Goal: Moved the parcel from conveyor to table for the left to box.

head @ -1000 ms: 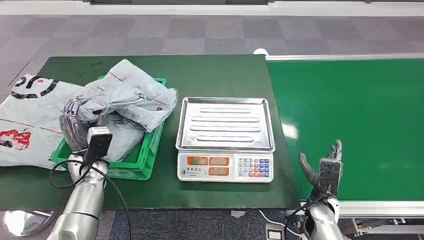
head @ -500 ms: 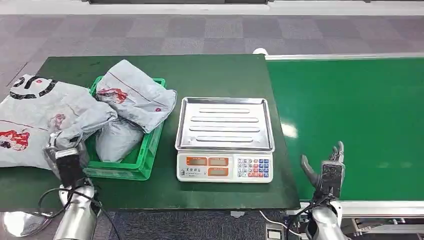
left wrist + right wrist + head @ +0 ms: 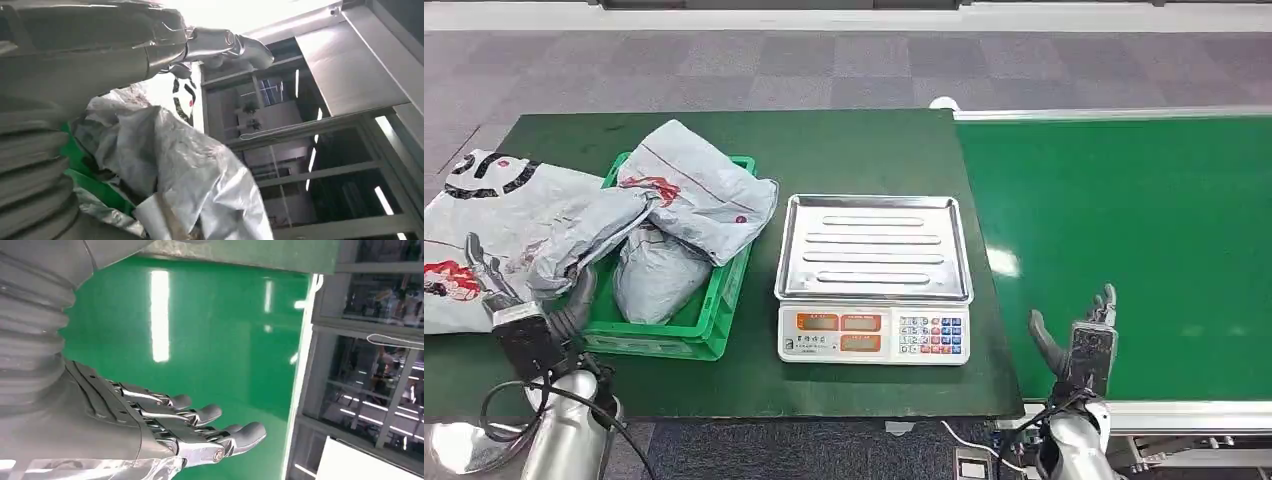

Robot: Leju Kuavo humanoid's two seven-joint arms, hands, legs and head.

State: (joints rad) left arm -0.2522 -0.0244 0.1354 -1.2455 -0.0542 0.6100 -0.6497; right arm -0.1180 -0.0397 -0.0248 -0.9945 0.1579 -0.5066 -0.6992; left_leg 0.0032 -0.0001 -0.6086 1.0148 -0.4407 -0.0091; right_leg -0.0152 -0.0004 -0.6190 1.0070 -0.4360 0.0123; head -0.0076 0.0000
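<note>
Now the left hand (image 3: pixel 524 300), fingers spread and empty, is hovering near the grey plastic parcel (image 3: pixel 589 235) draped over the green crate (image 3: pixel 724 300); releasing fully matters. Right hand (image 3: pixel 1079 345) is waiting open.

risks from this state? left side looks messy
1. One grey parcel drapes over the rim of the green crate, half out; it may slide onto the table.
2. The left hand is open close beside that parcel; moving it could snag the film.
3. The crate is heaped high, so another parcel may not stay in.
</note>
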